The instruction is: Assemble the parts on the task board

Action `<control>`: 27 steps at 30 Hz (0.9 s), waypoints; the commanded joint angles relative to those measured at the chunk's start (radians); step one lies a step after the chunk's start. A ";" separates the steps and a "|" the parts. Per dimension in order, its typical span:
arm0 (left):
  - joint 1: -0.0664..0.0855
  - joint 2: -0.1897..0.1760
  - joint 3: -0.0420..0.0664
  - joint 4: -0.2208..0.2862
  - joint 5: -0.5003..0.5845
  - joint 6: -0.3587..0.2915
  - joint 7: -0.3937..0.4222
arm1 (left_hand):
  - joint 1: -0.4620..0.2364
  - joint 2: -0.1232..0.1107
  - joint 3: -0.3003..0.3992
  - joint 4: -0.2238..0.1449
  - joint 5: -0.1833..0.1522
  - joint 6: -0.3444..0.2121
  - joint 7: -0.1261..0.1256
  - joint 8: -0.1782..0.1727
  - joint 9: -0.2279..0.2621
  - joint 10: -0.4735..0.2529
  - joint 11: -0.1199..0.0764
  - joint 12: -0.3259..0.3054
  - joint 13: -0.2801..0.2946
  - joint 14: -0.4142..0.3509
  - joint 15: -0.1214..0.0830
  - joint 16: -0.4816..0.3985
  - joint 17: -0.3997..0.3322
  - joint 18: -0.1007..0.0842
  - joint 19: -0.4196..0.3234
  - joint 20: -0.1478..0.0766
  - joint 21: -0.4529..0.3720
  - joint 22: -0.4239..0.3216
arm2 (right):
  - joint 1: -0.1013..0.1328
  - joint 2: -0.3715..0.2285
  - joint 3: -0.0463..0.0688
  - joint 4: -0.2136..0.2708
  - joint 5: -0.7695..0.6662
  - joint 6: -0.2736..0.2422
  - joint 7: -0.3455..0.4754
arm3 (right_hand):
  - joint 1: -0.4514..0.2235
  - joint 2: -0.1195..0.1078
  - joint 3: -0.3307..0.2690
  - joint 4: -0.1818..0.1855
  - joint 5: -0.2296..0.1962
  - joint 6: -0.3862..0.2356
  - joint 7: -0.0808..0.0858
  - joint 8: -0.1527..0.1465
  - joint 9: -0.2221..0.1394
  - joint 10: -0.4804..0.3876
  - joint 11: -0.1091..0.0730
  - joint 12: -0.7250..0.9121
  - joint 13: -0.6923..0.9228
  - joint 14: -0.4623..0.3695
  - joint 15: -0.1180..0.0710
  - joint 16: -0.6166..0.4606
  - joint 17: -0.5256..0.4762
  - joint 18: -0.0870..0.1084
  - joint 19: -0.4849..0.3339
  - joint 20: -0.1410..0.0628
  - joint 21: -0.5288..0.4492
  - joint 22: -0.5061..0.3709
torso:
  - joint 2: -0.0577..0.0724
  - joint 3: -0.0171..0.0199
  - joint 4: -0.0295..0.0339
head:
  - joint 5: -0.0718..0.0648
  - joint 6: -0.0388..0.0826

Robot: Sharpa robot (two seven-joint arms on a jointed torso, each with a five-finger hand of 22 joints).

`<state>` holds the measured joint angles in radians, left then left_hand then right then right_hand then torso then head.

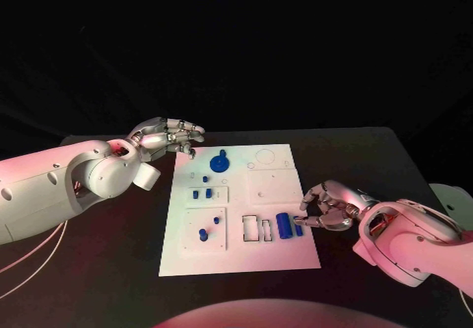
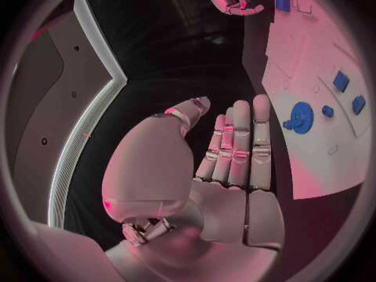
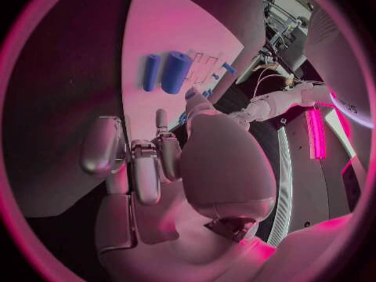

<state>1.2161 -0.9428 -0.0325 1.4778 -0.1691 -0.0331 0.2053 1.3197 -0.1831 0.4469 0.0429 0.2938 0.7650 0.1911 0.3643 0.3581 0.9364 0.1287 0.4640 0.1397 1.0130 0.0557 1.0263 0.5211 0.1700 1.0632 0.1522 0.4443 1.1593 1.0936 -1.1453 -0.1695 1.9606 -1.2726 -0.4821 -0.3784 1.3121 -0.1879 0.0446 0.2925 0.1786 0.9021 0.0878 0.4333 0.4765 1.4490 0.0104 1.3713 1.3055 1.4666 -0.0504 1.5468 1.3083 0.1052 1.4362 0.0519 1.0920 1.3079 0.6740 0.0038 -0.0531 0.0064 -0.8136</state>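
Observation:
The white task board (image 1: 258,253) lies in the middle of the black table. On it are a blue round gear-like part (image 1: 220,162) (image 2: 301,114), two small blue blocks (image 1: 202,194) (image 2: 341,80), two blue pegs (image 1: 204,234), and a thick blue cylinder (image 1: 284,225) (image 3: 175,72) beside a thinner one (image 1: 298,227) (image 3: 151,72). My left hand (image 1: 167,137) (image 2: 231,163) hovers off the board's far left corner, fingers straight, holding nothing. My right hand (image 1: 330,208) (image 3: 149,163) is at the board's right edge, fingers half curled next to the thin cylinder, with nothing in them.
Two empty rectangular slots (image 1: 258,228) lie just left of the cylinders. A round outline (image 1: 266,157) marks the board's far right corner. Bare black table (image 1: 118,260) surrounds the board on all sides.

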 commanded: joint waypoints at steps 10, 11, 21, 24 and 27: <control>0.001 -0.004 0.000 0.005 0.003 0.017 0.003 | -0.011 0.003 -0.007 0.004 -0.001 -0.007 0.001 0.007 0.001 -0.008 -0.002 0.006 -0.002 -0.004 -0.001 0.005 -0.002 0.011 -0.002 0.005 -0.007 -0.002 | -0.009 0.046 -0.001 -0.004 -0.074 0.021 -0.112 | -0.048 0.019 -0.042 0.002 0.038 0.018 -0.004 0.005 -0.004 0.048 -0.003 0.089 0.135 0.101 -0.006 0.019 0.245 -0.025 0.021 -0.002 0.039 0.138 | 0.001 -0.0003 -0.0002 | 0.008 -0.008; 0.001 -0.004 0.000 0.005 0.003 0.017 0.003 | -0.011 0.003 -0.007 0.004 -0.001 -0.007 0.001 0.007 0.001 -0.008 -0.002 0.006 -0.002 -0.004 -0.001 0.005 -0.002 0.011 -0.002 0.005 -0.007 -0.002 | -0.009 0.050 -0.001 -0.006 -0.074 0.025 -0.115 | -0.054 0.021 -0.044 0.003 0.040 0.019 -0.004 0.006 -0.004 0.047 -0.003 0.089 0.135 0.101 -0.007 0.020 0.248 -0.026 0.022 -0.002 0.042 0.139 | 0.002 -0.0004 -0.0005 | 0.009 -0.009; 0.001 0.000 0.000 0.003 0.003 0.021 0.002 | -0.011 0.003 -0.007 0.004 -0.001 -0.007 0.001 0.007 0.001 -0.008 -0.002 0.006 -0.002 -0.004 -0.001 0.005 -0.002 0.011 -0.002 0.005 -0.007 -0.002 | -0.020 0.095 -0.001 -0.031 -0.084 0.057 -0.144 | -0.074 0.023 -0.050 0.003 0.049 0.026 -0.006 0.008 -0.004 0.048 -0.005 0.090 0.138 0.103 -0.008 0.022 0.254 -0.026 0.024 -0.002 0.045 0.141 | 0.001 0.0002 0.0003 | 0.011 -0.014; 0.001 -0.001 0.000 0.003 0.003 0.022 0.002 | -0.011 0.003 -0.007 0.004 -0.001 -0.007 0.001 0.007 0.001 -0.008 -0.002 0.006 -0.002 -0.004 -0.001 0.005 -0.002 0.011 -0.002 0.005 -0.007 -0.002 | -0.025 0.109 -0.001 -0.037 -0.090 0.064 -0.151 | -0.075 0.023 -0.050 0.003 0.048 0.026 -0.006 0.008 -0.004 0.049 -0.005 0.091 0.139 0.103 -0.008 0.022 0.256 -0.026 0.023 -0.002 0.043 0.140 | 0.001 -0.0001 -0.0006 | 0.012 -0.015; 0.001 -0.001 0.000 0.003 0.003 0.023 0.001 | -0.011 0.003 -0.007 0.004 -0.001 -0.007 0.001 0.007 0.001 -0.008 -0.002 0.006 -0.002 -0.004 -0.001 0.005 -0.002 0.011 -0.002 0.005 -0.007 -0.002 | -0.030 0.124 -0.001 -0.045 -0.100 0.075 -0.157 | -0.078 0.020 -0.052 0.003 0.046 0.026 -0.007 0.008 -0.004 0.049 -0.005 0.091 0.139 0.103 -0.008 0.022 0.256 -0.026 0.024 -0.003 0.044 0.141 | 0.001 -0.0007 0.0005 | 0.014 -0.015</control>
<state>1.2160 -0.9452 -0.0329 1.4786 -0.1691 -0.0283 0.2029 1.3197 -0.1831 0.4428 0.0470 0.2938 0.7651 0.1911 0.3678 0.3579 0.9364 0.1288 0.4640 0.1397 1.0130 0.0557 1.0262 0.5204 0.1700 1.0632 0.1521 0.4443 1.1584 1.0667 -1.0267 -0.1700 1.9194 -1.3435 -0.4443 -0.5099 1.2421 -0.1657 -0.0039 0.2953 0.2244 0.9205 0.0837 0.4372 0.4736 1.4613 0.0088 1.4575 1.3081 1.4666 -0.0503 1.5629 1.3080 0.0919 1.4522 0.0501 1.1324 1.3076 0.6752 0.0037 -0.0531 0.0194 -0.8281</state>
